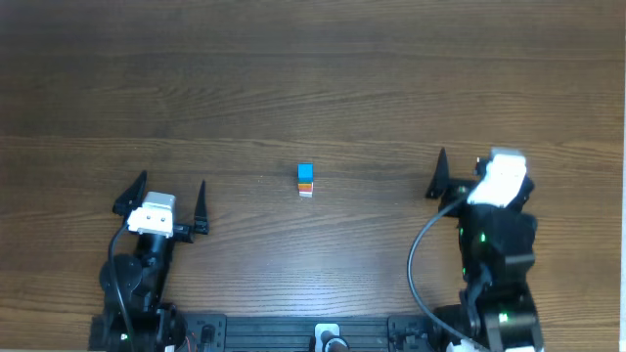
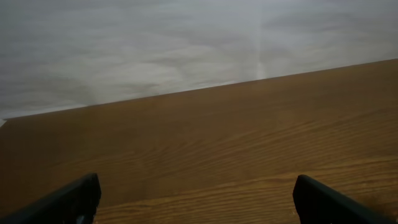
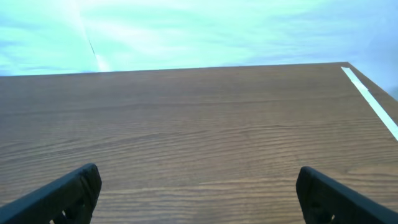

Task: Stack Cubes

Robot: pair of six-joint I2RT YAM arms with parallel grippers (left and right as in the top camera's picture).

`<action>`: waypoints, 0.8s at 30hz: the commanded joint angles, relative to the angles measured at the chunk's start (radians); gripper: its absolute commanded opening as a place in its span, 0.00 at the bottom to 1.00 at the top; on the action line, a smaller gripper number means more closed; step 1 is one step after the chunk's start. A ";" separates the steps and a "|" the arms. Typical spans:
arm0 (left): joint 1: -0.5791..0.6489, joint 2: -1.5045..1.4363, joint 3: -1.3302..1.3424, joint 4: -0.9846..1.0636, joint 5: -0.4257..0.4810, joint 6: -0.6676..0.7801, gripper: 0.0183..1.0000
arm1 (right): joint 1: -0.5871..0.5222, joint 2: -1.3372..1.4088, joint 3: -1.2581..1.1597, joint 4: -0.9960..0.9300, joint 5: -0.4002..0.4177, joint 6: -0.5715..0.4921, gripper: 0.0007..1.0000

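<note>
Two cubes at least stand as one small stack [image 1: 305,181] in the middle of the brown wooden table [image 1: 313,78], with a blue cube [image 1: 305,172] on top and an orange cube [image 1: 305,186] straight beneath it; a thin sliver of white [image 1: 306,194] shows at the near foot of the stack, and I cannot tell whether that is a third cube. The stack stands upright and alone, touched by nothing, well apart from both arms and roughly between them. The left gripper [image 1: 171,188] hangs over the near left part of the table, a little nearer than the stack, its two dark fingers [image 2: 74,199] spread wide apart with only bare wood between them. The right gripper [image 3: 199,174] is over the right part of the table, about level with the stack, and its fingers [image 3: 68,193] are likewise set wide apart and hold nothing. From the right wrist the wood runs away to the far edge, where a pale strip [image 3: 373,102] lies along the table's right side, with a light wall [image 3: 199,31] behind. Both arms' bases stand at the near edge, on a black rail [image 1: 293,328]
</note>
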 commanded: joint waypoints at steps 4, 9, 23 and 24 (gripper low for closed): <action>0.005 -0.007 -0.004 -0.001 0.013 0.018 1.00 | 0.003 -0.185 -0.133 0.045 -0.046 -0.019 0.99; 0.005 -0.007 -0.004 -0.001 0.013 0.018 1.00 | -0.004 -0.313 -0.200 0.043 -0.047 -0.056 0.99; 0.005 -0.007 -0.004 -0.001 0.013 0.018 1.00 | -0.005 -0.429 -0.345 0.056 -0.057 -0.090 0.99; 0.005 -0.007 -0.005 -0.001 0.013 0.018 1.00 | -0.005 -0.429 -0.352 0.058 -0.055 -0.090 0.99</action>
